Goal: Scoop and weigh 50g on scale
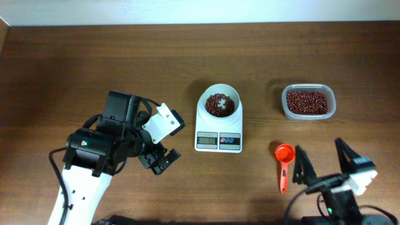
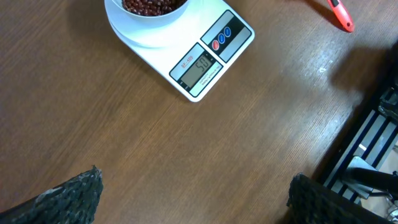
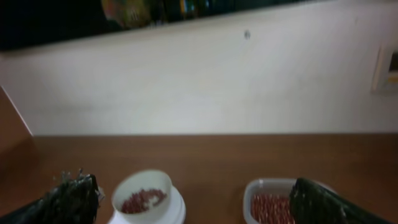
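The white scale [image 1: 219, 132] stands mid-table, its round bowl [image 1: 220, 104] holding red-brown beans. In the left wrist view the scale [image 2: 214, 46] lies ahead at the top, with digits lit on its display [image 2: 200, 66]. A red scoop [image 1: 284, 164] lies empty on the table right of the scale. My left gripper [image 1: 179, 139] is open over bare wood left of the scale, nothing between its fingers [image 2: 79, 193]. My right gripper [image 1: 322, 160] stands open at the front edge, just right of the scoop and apart from it. The right wrist view shows the bowl [image 3: 146, 194] at the bottom left.
A clear tub of red-brown beans [image 1: 307, 102] sits at the back right, and the tub [image 3: 267, 202] also shows in the right wrist view. The red scoop handle [image 2: 341, 15] shows at the top right of the left wrist view. A pale wall stands behind the table.
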Motion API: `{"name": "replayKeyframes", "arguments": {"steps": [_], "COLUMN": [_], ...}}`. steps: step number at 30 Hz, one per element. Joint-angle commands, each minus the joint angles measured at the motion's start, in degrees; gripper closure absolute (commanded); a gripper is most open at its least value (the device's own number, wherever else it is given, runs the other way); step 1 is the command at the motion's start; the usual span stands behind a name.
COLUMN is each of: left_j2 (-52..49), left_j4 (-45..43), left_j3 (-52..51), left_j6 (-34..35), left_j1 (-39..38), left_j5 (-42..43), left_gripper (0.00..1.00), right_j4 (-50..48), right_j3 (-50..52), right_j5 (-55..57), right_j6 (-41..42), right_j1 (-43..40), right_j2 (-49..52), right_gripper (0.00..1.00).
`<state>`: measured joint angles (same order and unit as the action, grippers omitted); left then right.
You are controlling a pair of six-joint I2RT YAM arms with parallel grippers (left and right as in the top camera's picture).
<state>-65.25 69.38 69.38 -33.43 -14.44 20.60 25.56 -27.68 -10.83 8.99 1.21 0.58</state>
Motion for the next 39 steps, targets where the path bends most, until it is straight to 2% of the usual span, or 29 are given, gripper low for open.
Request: {"name": "replayKeyframes", "arguments": {"steps": [1,4,20,25,36,39], "left_j2": [0.2,0.2,0.2,0.2,0.2,0.2], "left_j4": [-0.1,-0.1,-0.1,-0.1,-0.1,-0.1], "left_j3": [0.8,0.8,0.8,0.8,0.8,0.8], "left_j6": [-0.9,-0.9,-0.9,-0.9,-0.9,-0.9], "left_j1": [0.3,0.3,0.3,0.3,0.3,0.3], "left_j5": [0.6,0.6,0.7,0.6,0.7,0.7], "left_gripper": [0.01,0.01,0.01,0.01,0.01,0.01], "right_j4": [-7.5,-14.6,-19.6,-26.3,-21.7,-21.7], "right_j3": [8.3,14.1,22.4,27.2,27.4,27.4], "right_j5": [1.0,1.0,1.0,1.0,1.2,1.2], "right_j6": [0.0,0.0,0.0,0.0,-0.5,-7.5], "right_j1": [0.3,0.3,0.3,0.3,0.3,0.3], "right_j2": [-0.3,-0.3,-0.4,-0.4,-0.4,-0.4], "right_gripper": [0.01,0.01,0.01,0.01,0.01,0.01]}}
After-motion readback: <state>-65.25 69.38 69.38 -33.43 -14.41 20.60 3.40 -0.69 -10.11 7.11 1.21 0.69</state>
